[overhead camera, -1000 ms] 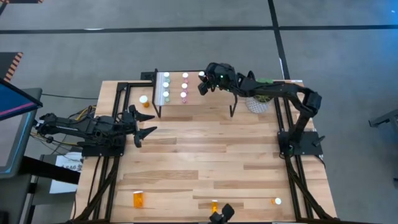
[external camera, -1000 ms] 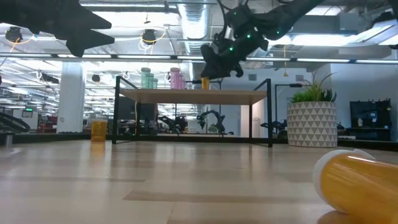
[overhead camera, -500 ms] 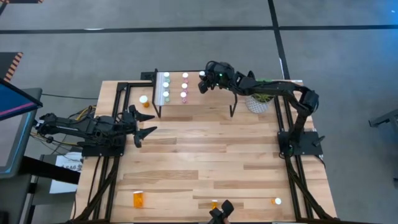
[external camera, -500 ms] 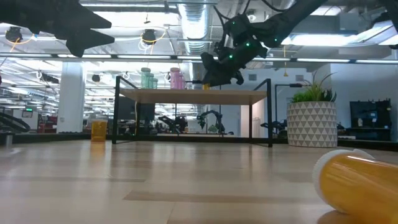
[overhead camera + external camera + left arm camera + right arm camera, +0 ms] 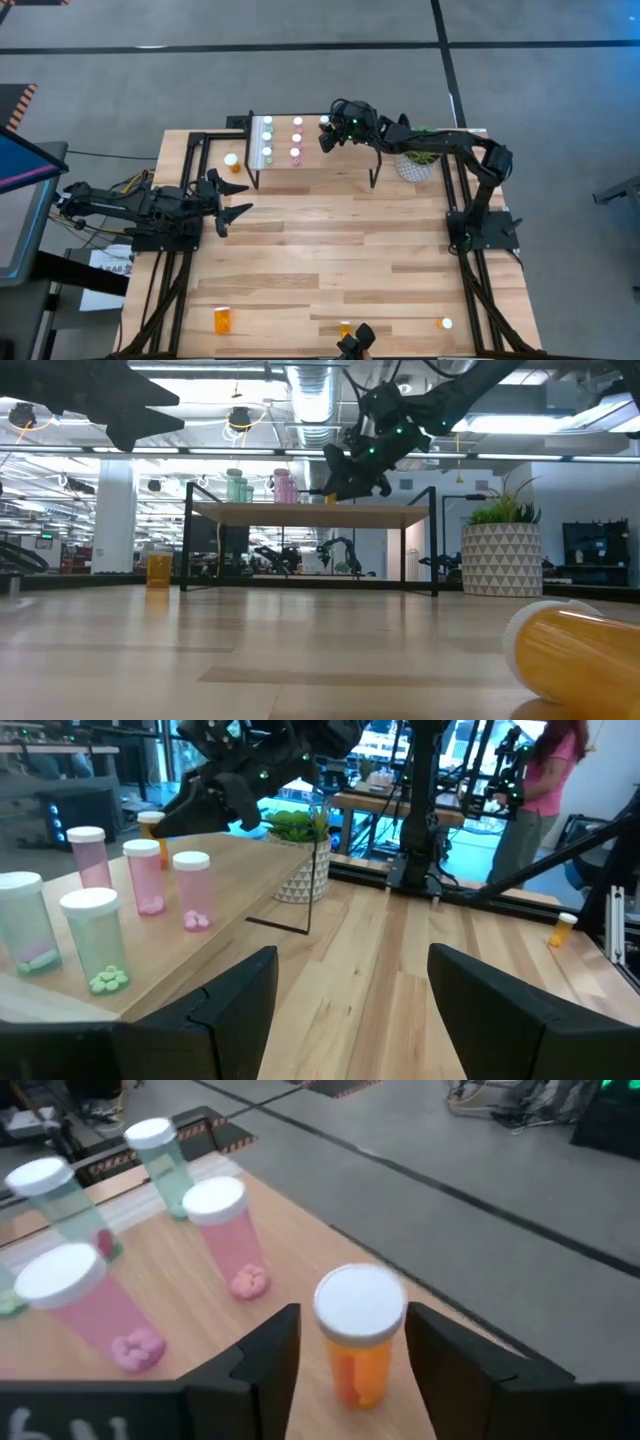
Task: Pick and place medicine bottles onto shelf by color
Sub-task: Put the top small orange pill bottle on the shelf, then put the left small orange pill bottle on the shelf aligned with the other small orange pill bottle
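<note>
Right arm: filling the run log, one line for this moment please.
right gripper | jaws open around orange bottle | bottle standing on shelf | left gripper idle

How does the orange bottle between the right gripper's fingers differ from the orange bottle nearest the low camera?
The orange bottle on the shelf stands upright; the orange bottle near the table's front edge lies on its side. The first rests on the shelf beside pink bottles, the second on the tabletop, alone. The first sits between the right gripper's open fingers; no gripper is near the second. Both have white caps.
</note>
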Robot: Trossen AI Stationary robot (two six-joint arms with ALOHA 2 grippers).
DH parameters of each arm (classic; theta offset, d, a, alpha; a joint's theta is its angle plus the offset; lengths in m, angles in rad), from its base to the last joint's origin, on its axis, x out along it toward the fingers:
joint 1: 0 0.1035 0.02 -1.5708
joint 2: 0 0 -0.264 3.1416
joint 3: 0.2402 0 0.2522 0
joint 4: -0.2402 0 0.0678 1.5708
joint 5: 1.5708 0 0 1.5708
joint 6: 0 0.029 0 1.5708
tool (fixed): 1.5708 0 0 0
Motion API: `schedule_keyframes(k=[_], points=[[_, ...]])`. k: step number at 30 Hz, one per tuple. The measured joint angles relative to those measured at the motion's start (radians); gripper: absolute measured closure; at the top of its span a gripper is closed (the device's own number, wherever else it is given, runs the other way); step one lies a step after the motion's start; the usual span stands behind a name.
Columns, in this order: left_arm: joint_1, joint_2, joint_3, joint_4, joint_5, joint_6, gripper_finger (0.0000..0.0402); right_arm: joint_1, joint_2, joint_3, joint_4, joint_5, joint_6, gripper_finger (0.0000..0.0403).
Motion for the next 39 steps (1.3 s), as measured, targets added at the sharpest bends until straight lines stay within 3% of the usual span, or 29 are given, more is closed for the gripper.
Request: schedule_keyframes(k=[6, 12, 20, 27, 39], points=[[0.000, 0.000, 0.000, 0.008, 0.044, 0.000, 0.0156, 0.008, -0.032, 0.000, -0.063, -0.030, 0.017, 0.0160], [0.000, 0.000, 0.000, 0.010, 0.044, -0.005, 0.0156, 0.018, -0.113, -0.001, -0.173, -0.030, 0.022, 0.0153], [0.000, 0.000, 0.000, 0.010, 0.045, -0.014, 0.0156, 0.121, -0.290, 0.000, -0.501, -0.029, 0.112, 0.0153], [0.000, 0.000, 0.000, 0.034, 0.046, -0.012, 0.0156, 0.403, -0.377, 0.000, -0.835, -0.024, 0.383, 0.0153], [0.000, 0.000, 0.000, 0.119, 0.135, -0.010, 0.0156, 1.010, -0.339, 0.000, -1.188, -0.044, 1.222, 0.0153]])
